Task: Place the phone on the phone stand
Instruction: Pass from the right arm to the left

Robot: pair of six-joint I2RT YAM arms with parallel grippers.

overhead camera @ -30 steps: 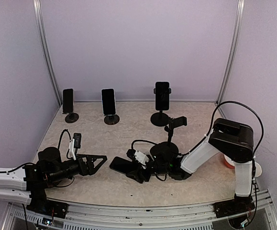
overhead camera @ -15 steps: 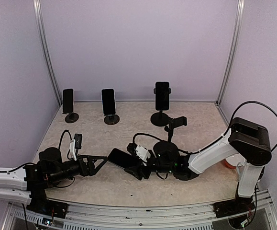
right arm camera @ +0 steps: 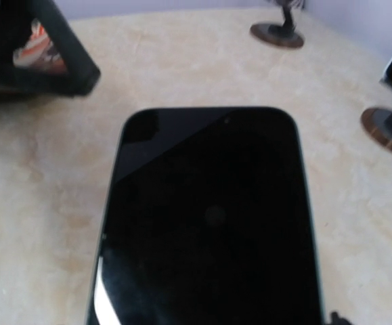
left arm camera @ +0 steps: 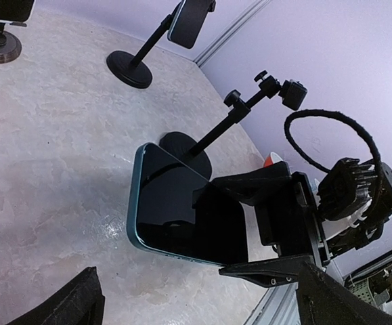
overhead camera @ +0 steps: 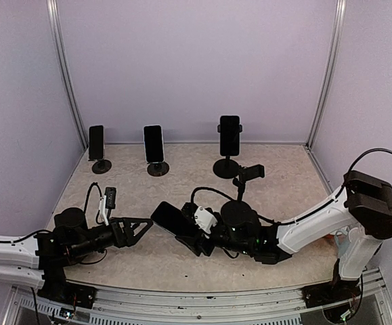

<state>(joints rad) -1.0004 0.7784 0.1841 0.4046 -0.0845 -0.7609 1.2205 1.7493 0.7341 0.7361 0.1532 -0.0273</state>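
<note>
The phone (overhead camera: 170, 218), dark-screened with a teal edge, hangs tilted just above the table, and my right gripper (overhead camera: 193, 235) is shut on its near end. It fills the right wrist view (right arm camera: 209, 217) and is seen in the left wrist view (left arm camera: 182, 210) with the right gripper (left arm camera: 277, 217) clamped on it. My left gripper (overhead camera: 141, 227) stands open right beside the phone's far end, touching nothing; its fingers (left arm camera: 74, 305) frame the lower corners of its own view. The empty phone stand (overhead camera: 252, 172) rises behind the right wrist, with its clamp (left arm camera: 294, 95) and round base (left arm camera: 185, 150) both in sight.
Three other stands hold phones along the back wall: left (overhead camera: 97, 142), middle (overhead camera: 154, 143) and a taller one (overhead camera: 229, 135). A small orange and white object (left arm camera: 271, 160) sits near the right arm. The metal table edge (overhead camera: 202, 294) runs along the front.
The right arm has risen, lifting the phone off the table and carrying it up to the left gripper's tips. The left gripper has barely moved and stays open.
</note>
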